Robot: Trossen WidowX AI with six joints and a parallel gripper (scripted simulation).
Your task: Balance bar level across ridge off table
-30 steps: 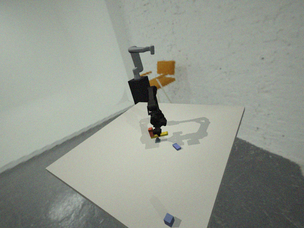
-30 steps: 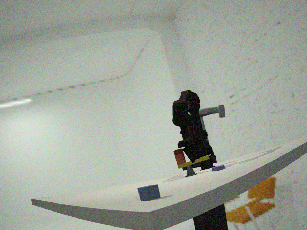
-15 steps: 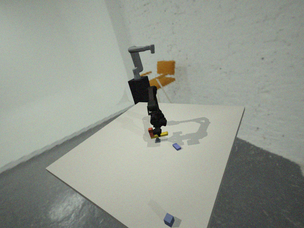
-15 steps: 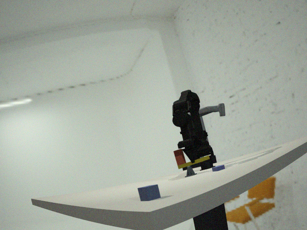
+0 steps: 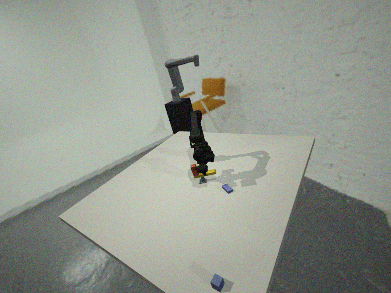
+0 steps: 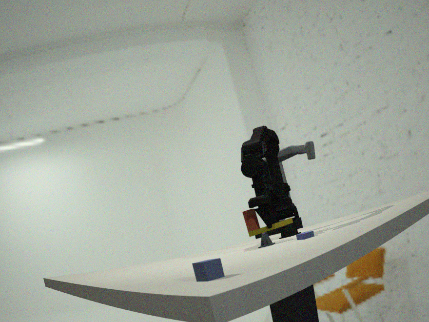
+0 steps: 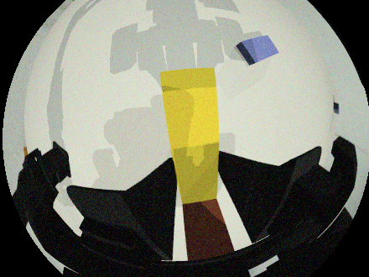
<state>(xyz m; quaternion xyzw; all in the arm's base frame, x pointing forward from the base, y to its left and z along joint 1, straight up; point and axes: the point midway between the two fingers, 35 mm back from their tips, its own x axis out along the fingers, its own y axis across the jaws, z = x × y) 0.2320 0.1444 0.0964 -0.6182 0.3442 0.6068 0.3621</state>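
Note:
The yellow bar [image 5: 211, 172] [image 6: 284, 223] [image 7: 203, 115] carries a red block [image 5: 193, 169] [image 6: 250, 220] [image 7: 207, 237] at one end. My gripper [image 5: 204, 173] [image 6: 270, 226] [image 7: 194, 160] is shut on the bar between the red block and the bar's free end. The bar is clear of the table and looks roughly parallel to its top. The small grey ridge [image 5: 203, 180] [image 6: 265, 241] stands on the table under the gripped part. Its top is at or just below the bar's underside; I cannot tell if they touch. The wrist view does not show the ridge.
A flat blue block [image 5: 227, 188] [image 6: 305, 235] [image 7: 262, 48] lies near the ridge, beyond the bar's free end. A blue cube [image 5: 217, 282] [image 6: 208, 269] sits far off near a table corner. A grey arm [image 5: 175, 77] stands on a black pedestal [image 5: 179, 116] behind the table.

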